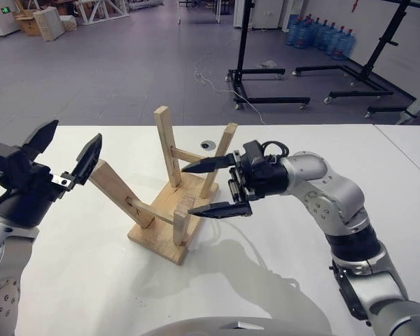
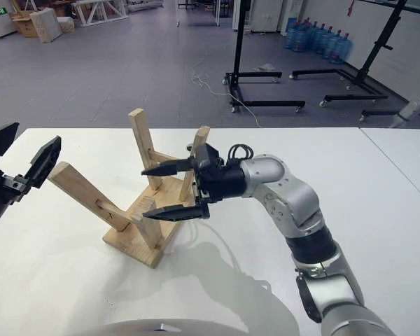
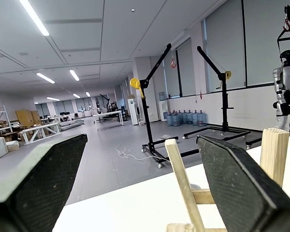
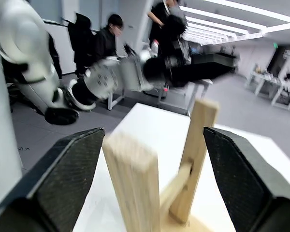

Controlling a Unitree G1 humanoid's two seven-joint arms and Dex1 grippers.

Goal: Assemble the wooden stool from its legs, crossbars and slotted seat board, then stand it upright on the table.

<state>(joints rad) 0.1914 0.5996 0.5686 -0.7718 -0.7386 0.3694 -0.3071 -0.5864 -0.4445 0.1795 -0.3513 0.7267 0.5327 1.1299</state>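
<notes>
the right claw (image 1: 187,191) is spread wide, one finger above the other, gripping nothing. the left claw (image 1: 75,136) is spread too and also empty.

risks, as i judge them: if the right claw closes off-centre, one finger would meet the wood first and shove the near leg (image 4: 130,183) sideways. that could work it out of its slot or skate the whole stool (image 1: 169,210) across the tabletop (image 1: 63,273). the slanted leg (image 1: 119,187) splays well away from the others and looks poorly seated, so a knock from the left claw, or a turn-over with only one leg held, could shake it free. the stool is not yet upright, so any lift depends on joints that may be loose.

in the right wrist view the near leg stands in the gap between the right claw's fingers (image 4: 63,179), touching neither. a second leg (image 4: 195,145) and a crossbar (image 1: 187,155) lie beyond the tips. the seat board (image 1: 157,241) lies flat on the tabletop below this claw, with the legs pointing up. the tip of the slanted leg sits just past the left claw's inner finger, near but apart.
</notes>
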